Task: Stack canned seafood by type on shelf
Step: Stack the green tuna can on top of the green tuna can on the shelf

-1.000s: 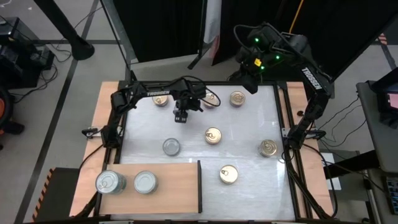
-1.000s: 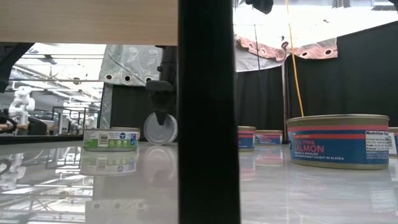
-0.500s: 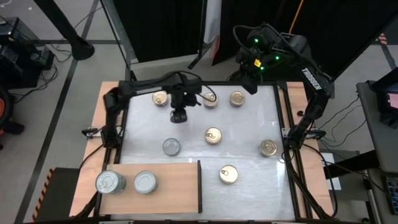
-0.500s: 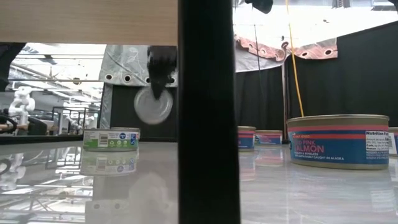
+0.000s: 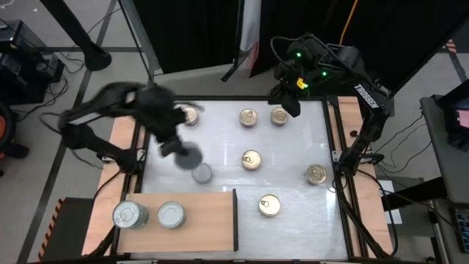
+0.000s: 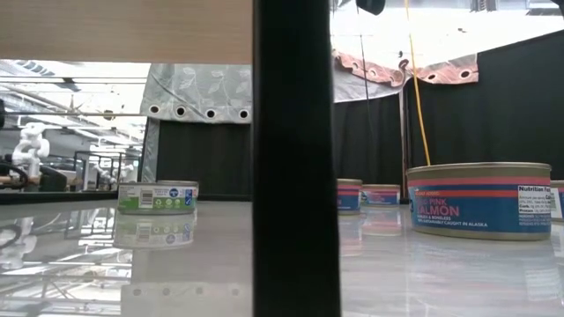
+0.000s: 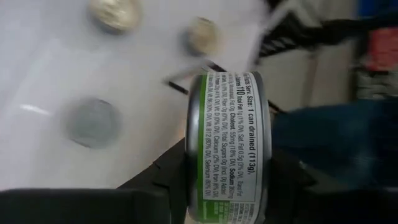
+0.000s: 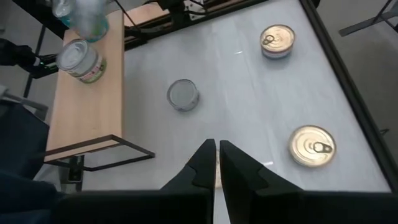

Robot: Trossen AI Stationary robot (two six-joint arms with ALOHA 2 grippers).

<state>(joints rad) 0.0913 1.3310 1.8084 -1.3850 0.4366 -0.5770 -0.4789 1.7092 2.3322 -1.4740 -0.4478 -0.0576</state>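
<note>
Gold-lidded tins [image 5: 250, 160]: six (silver: four)

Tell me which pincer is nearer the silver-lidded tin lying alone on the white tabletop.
Left. The left pincer, carrying a green-labelled tin, hangs high above the silver-lidded tin. The right pincer sits shut at the far edge, well away.

Your counter [image 5: 220, 158] is a white top, and seven tins sit directly on it: one plain silver-lidded tin [image 5: 201, 174] near the shelf, and gold pull-tab tins at the far left [image 5: 190, 116], two side by side at the far edge [image 5: 248, 117] [image 5: 279, 116], one in the middle [image 5: 251, 160], one by the right rail [image 5: 316, 174] and one near the front [image 5: 269, 206]. The wooden shelf [image 5: 205, 220] lies at the front left corner, carrying two silver-topped tins [image 5: 129, 215] [image 5: 171, 215] side by side.
</note>
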